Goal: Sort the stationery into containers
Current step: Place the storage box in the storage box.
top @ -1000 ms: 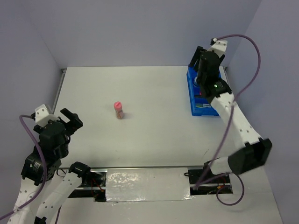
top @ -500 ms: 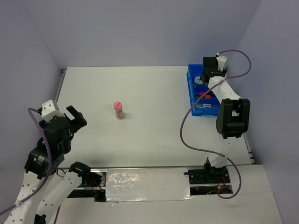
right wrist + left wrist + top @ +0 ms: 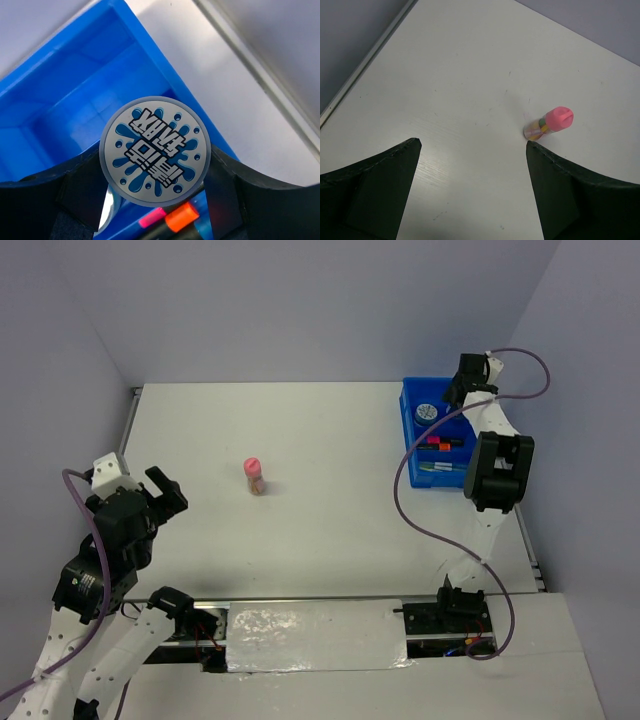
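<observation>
The right pincer (image 3: 155, 155) is hanging over the far end of the bright blue rectangular plastic tray (image 3: 75, 75), and its arm has now come down low over the tray it was covering a second ago. Its jaws are flanking a round blue-white lidded tub (image 3: 427, 412) at the tray's far compartment; I cannot tell whether they are gripping it or have let go. One pink cylindrical bottle (image 3: 255, 477) is standing well left of the tray on the white table (image 3: 330, 520). My left pincer (image 3: 472, 150), spread wide and empty, is pointing at it, which I judge to be the next pickup.
</observation>
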`<move>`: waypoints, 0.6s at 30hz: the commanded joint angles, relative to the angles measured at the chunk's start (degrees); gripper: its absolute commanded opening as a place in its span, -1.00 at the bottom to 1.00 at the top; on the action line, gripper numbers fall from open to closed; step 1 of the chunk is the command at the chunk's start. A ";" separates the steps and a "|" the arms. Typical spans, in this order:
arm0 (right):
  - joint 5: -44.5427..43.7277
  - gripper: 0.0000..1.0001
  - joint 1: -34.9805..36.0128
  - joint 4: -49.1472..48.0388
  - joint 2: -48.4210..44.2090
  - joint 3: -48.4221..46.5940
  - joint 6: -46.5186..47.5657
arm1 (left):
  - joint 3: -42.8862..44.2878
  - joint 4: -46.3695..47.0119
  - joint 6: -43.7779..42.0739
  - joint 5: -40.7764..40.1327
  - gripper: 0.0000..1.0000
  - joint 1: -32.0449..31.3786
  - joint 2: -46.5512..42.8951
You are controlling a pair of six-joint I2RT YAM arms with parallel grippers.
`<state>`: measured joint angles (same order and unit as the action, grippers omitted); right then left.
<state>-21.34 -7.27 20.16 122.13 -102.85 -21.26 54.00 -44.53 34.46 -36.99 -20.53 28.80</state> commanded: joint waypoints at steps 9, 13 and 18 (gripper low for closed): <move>5.43 -0.55 -0.73 -1.97 2.24 -2.72 -0.10 | -0.21 3.22 -1.76 1.40 0.99 0.23 0.56; 5.79 -0.45 -0.73 -2.15 1.19 -1.30 -1.24 | -0.21 3.31 -1.85 1.40 0.99 0.23 0.47; 5.17 0.51 -0.47 -1.62 -1.01 0.28 -2.47 | -0.21 3.31 -1.94 1.57 0.99 0.23 0.47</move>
<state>-15.55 -8.23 20.99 125.19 -102.76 -22.41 54.00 -44.42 34.22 -35.86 -20.53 29.08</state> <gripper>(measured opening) 0.745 0.994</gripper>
